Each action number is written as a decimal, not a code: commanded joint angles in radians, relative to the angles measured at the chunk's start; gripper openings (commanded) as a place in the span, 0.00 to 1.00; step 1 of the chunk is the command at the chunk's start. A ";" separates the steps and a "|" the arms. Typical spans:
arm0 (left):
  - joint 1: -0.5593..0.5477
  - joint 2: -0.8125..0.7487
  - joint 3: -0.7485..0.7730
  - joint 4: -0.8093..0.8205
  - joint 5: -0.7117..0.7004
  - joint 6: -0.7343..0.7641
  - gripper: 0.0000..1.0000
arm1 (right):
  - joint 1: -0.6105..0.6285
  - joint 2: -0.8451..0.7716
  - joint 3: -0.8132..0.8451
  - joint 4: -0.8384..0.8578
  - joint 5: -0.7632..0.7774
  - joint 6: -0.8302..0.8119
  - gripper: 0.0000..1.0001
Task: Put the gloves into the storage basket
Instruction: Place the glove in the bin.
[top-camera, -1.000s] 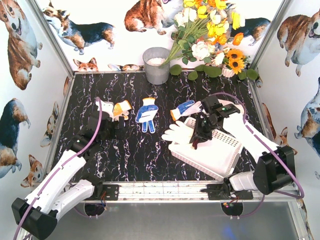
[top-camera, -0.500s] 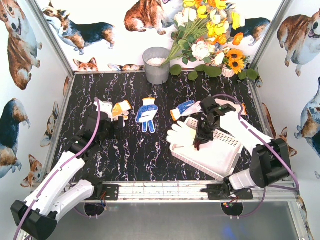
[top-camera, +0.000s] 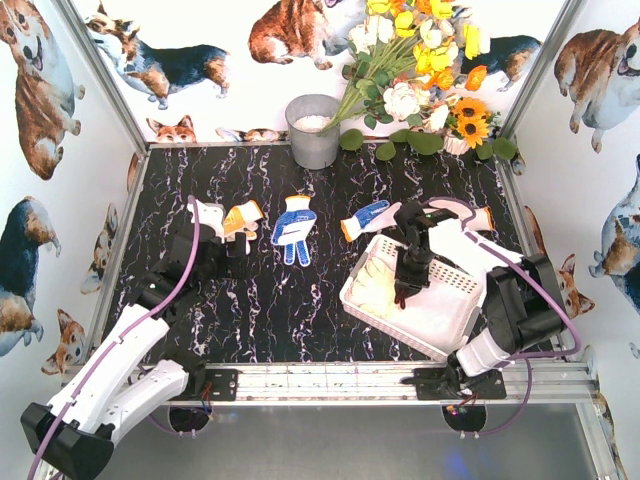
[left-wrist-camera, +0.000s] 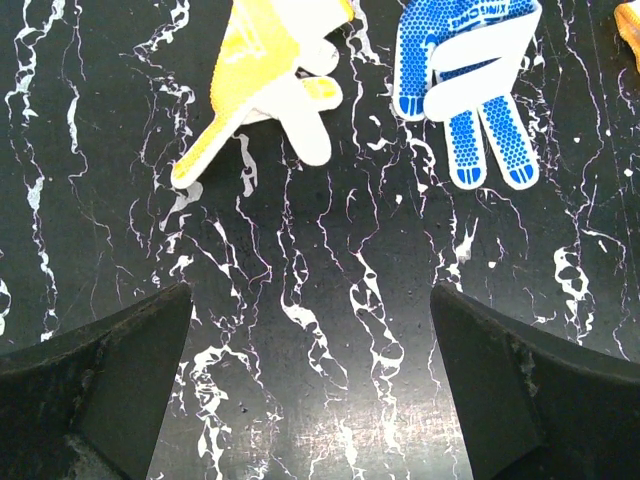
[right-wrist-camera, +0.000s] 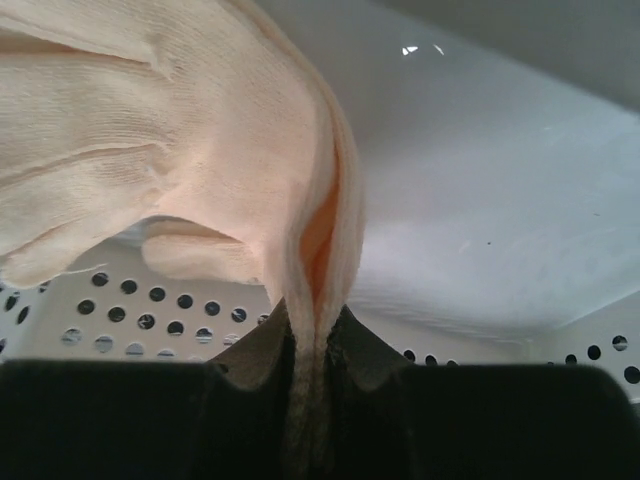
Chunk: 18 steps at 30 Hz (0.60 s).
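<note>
- Right gripper (top-camera: 405, 292) (right-wrist-camera: 310, 335) is down inside the basket (top-camera: 445, 325) (right-wrist-camera: 480, 200), its jaws nearly together and pinching a fold of a white glove (top-camera: 375, 285) (right-wrist-camera: 200, 130)
- In the wrist view the knit is bunched between the two fingers and billows up and to the left of them, with the basket's perforated wall behind
- From above, that glove spreads out to the gripper's left, within the basket walls; I cannot tell whether it touches the basket floor
- Left gripper (top-camera: 225, 248) (left-wrist-camera: 310, 292) is spread wide with nothing between its fingers (left-wrist-camera: 110, 380), and hangs over the table (top-camera: 250, 310)
- Ahead of it and to the left a yellow glove (top-camera: 240, 217) (left-wrist-camera: 255, 75) lies flat on the table
- Ahead of it and to the right lies a blue glove (top-camera: 295, 228) (left-wrist-camera: 465, 90), dotted palm up, apart from the yellow one
- Neither of those two touches the left gripper
- A second blue glove (top-camera: 368, 218) lies on the table just beyond the right gripper, outside the basket by its far corner
- An orange-cuffed glove (top-camera: 480, 217) shows past the right arm, partly hidden by it
- A bucket (top-camera: 313, 130) and flowers (top-camera: 420, 70) stand well beyond both grippers at the back wall
</note>
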 joint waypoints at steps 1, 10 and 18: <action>0.013 -0.019 0.001 0.020 -0.012 0.012 1.00 | -0.003 0.019 0.015 -0.051 0.063 -0.011 0.00; 0.014 -0.017 0.001 0.022 -0.020 0.016 1.00 | -0.016 0.025 0.028 -0.117 0.152 -0.007 0.00; 0.014 -0.021 0.001 0.021 -0.015 0.018 1.00 | -0.036 0.016 0.019 -0.145 0.170 -0.011 0.00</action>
